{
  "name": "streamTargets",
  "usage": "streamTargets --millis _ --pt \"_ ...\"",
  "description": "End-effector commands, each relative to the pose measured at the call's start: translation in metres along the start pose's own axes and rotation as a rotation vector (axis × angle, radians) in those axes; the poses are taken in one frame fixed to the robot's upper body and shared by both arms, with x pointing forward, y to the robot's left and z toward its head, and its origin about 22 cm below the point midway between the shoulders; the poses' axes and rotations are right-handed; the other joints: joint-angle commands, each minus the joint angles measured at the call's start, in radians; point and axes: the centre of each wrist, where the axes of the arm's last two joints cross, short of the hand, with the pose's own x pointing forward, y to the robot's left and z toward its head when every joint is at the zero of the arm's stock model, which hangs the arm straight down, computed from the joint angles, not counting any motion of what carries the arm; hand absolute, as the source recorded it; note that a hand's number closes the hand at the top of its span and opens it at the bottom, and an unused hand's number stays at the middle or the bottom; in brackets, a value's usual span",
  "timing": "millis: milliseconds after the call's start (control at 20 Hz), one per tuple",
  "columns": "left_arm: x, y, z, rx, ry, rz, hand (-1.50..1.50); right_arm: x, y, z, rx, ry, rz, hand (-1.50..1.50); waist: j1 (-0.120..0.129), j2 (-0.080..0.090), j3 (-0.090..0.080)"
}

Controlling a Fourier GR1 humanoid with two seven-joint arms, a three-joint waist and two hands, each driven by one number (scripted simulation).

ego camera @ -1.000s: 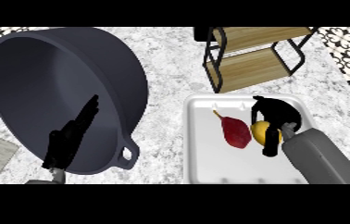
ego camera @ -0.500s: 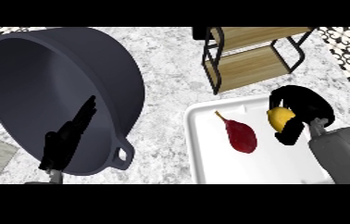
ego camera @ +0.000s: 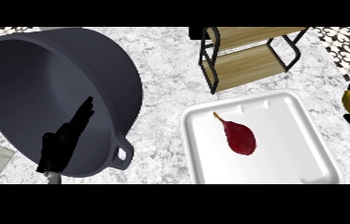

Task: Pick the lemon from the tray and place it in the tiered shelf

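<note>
A white tray [ego camera: 321,165] lies on the speckled stone counter [ego camera: 171,75] at about four o'clock in the head view. On it rests a single dark red, leaf-shaped item with a thin stem [ego camera: 239,136], its pointed end aimed toward eleven o'clock. At the three o'clock edge a sliver of yellow, the lemon [ego camera: 346,99], shows just off the tray's far right corner, with a bit of black just below it that seems to be the right hand; so little of it shows that I cannot tell how its fingers sit or whether they wrap the fruit.

At one o'clock stands the tiered shelf [ego camera: 247,61], a black metal frame with two pale wooden boards, one above the other. It is near the tray's upper edge but apart from it.

A big dark grey pot [ego camera: 103,70] with a small loop handle fills the nine o'clock side. Over its lower wall, at about eight o'clock, the left hand [ego camera: 63,142] hangs with fingers straight and together, pointing toward one o'clock, holding nothing.
</note>
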Motion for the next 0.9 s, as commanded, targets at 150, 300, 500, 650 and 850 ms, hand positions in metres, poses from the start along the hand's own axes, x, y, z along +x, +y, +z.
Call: streamTargets --millis 150,300,500,650,850 --pt "-0.017 -0.007 0.003 -0.021 0.063 0.014 0.0 0.003 -0.07 0.015 -0.287 -0.056 -0.275 1.5 0.017 0.012 -0.013" --pt "-0.01 -0.001 -0.008 -0.014 0.05 0.005 0.0 -0.01 -0.098 0.022 -0.333 -0.067 -0.311 1.5 0.023 0.014 -0.012" --pt "-0.02 -0.023 -0.014 -0.05 0.043 -0.001 0.0 0.021 -0.105 -0.001 -0.357 -0.04 -0.297 1.5 0.042 0.02 -0.013" --pt "-0.014 -0.023 -0.006 -0.075 0.039 0.009 0.0 0.022 -0.136 -0.021 -0.387 0.009 -0.288 1.5 0.067 0.023 -0.013" --pt "-0.01 -0.014 -0.01 -0.068 0.044 0.0 0.0 0.051 -0.129 -0.049 -0.415 0.024 -0.275 1.5 0.067 0.023 -0.013"
